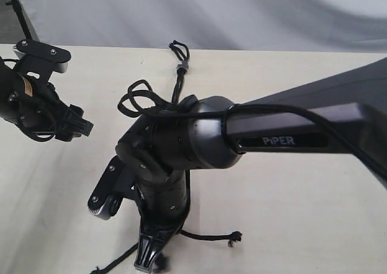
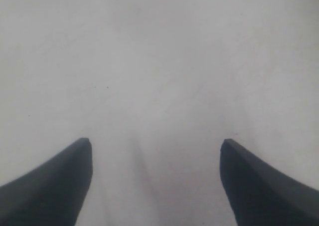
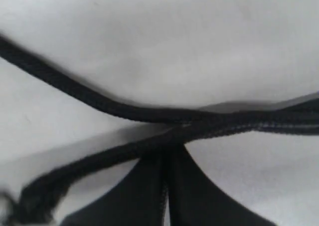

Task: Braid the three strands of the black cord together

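Right jaws closed tight, pinching a strand (image 3: 109,156) where it crosses another. Left jaws wide, empty above desk (image 2: 159,61). Lift over gently; hold tension.

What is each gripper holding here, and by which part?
Right gripper is pinched shut on a strand, partway along its length, where it crosses another. Left gripper is open, holding nothing.

black cord (image 1: 179,74): thin braided rope, its loop and grey band lying beyond the right arm (image 1: 272,132).
three strands (image 1: 208,235): slack, crossing, running under that arm.
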Robot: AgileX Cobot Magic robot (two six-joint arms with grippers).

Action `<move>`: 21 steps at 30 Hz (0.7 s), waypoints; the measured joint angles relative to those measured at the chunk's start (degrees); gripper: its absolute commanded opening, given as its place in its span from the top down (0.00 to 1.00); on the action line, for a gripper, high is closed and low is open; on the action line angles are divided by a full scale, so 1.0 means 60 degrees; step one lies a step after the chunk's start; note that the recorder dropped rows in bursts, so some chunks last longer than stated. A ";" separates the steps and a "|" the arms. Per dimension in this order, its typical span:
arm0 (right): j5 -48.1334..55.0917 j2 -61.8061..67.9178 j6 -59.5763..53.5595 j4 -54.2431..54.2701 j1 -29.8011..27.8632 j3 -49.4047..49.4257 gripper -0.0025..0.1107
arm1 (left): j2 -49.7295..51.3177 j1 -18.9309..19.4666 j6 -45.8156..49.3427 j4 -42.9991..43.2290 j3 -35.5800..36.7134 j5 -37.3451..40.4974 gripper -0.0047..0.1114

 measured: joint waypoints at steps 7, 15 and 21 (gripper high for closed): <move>-0.0364 0.0000 -0.0874 0.0136 0.0212 -0.0043 0.98 | 0.0000 0.0000 0.0000 0.0000 0.0000 0.0000 0.37; -0.0113 -0.0188 -0.0944 0.0517 -0.0291 -0.0023 0.98 | 0.0000 0.0000 0.0000 0.0000 0.0000 0.0000 0.37; 0.0273 -0.0218 -0.0803 0.0667 -0.1007 0.0035 0.98 | 0.0000 0.0000 0.0000 -0.0066 0.0000 0.0014 0.37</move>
